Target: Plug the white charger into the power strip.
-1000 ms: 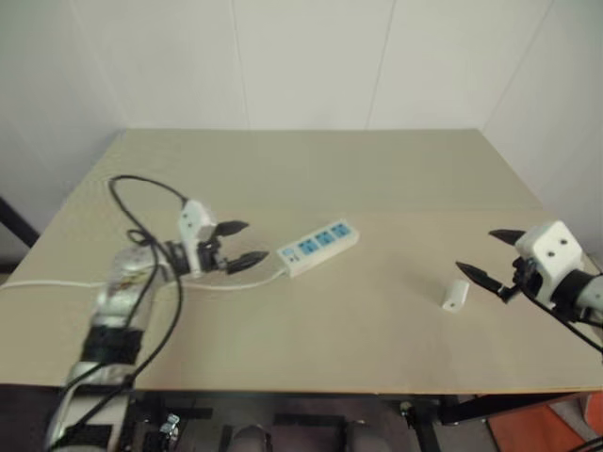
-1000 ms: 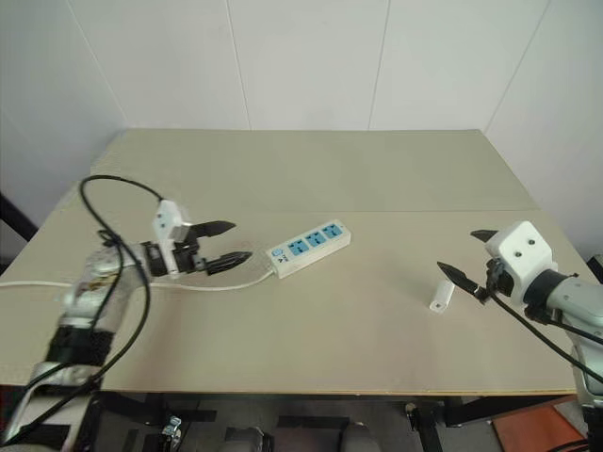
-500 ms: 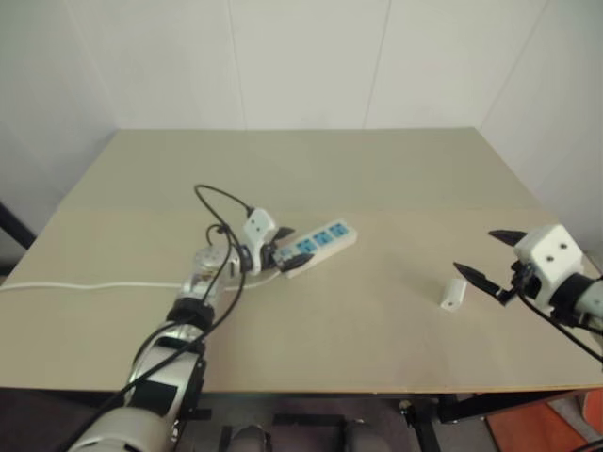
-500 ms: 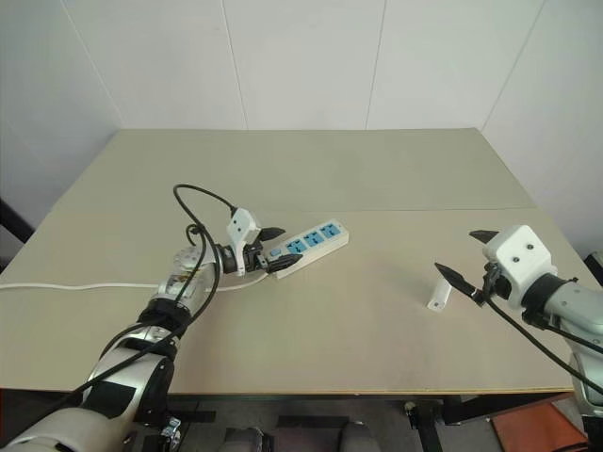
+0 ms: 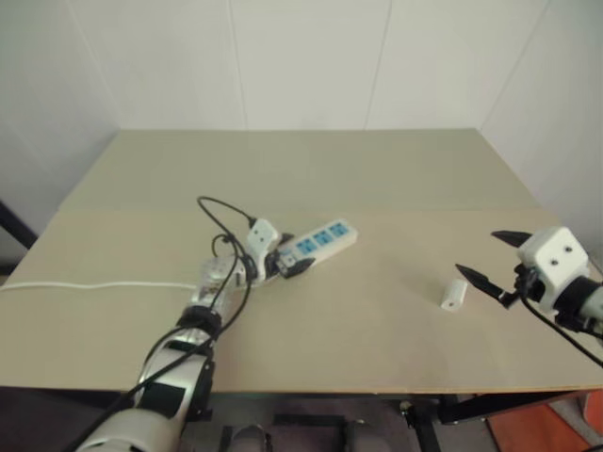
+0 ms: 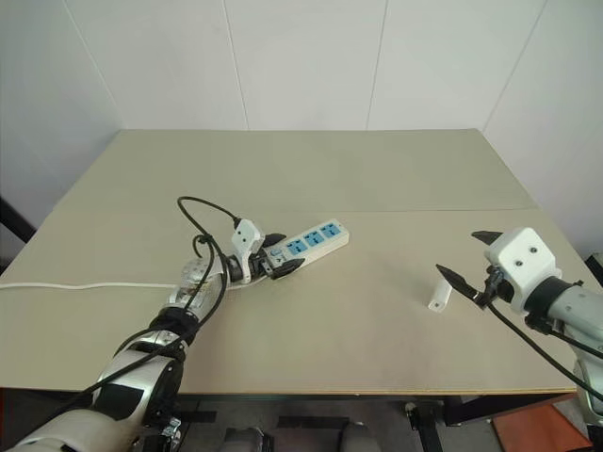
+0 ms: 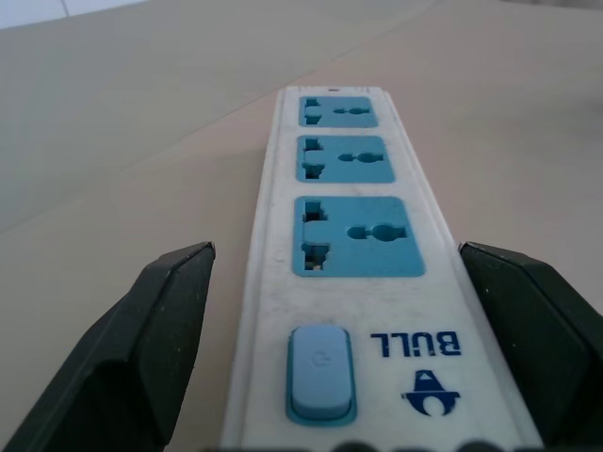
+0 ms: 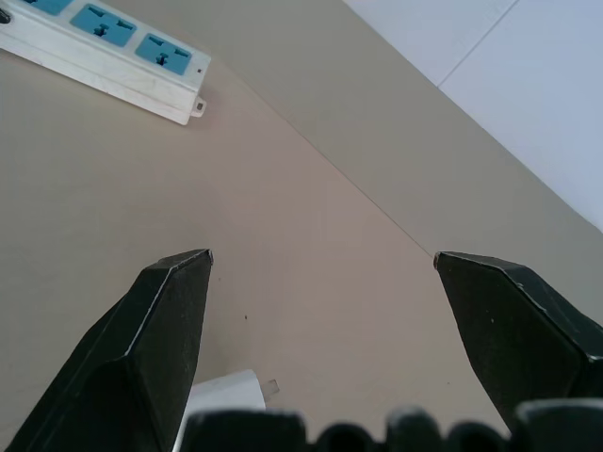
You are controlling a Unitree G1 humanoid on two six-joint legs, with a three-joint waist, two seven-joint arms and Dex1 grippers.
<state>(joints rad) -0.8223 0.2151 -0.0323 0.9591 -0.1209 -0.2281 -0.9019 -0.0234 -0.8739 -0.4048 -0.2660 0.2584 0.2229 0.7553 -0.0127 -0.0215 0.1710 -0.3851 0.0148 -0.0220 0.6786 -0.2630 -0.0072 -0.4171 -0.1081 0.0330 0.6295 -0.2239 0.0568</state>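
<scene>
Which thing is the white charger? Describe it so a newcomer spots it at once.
On the beige table, look toward the robot's right, near the front edge. The white charger lies just ahead of the open right gripper. It is a small plain white block, far shorter than the power strip and without blue sockets or a cord.

Head views overlooking table (image 5: 377, 311); both wrist views sharing power strip (image 7: 353, 245).
</scene>
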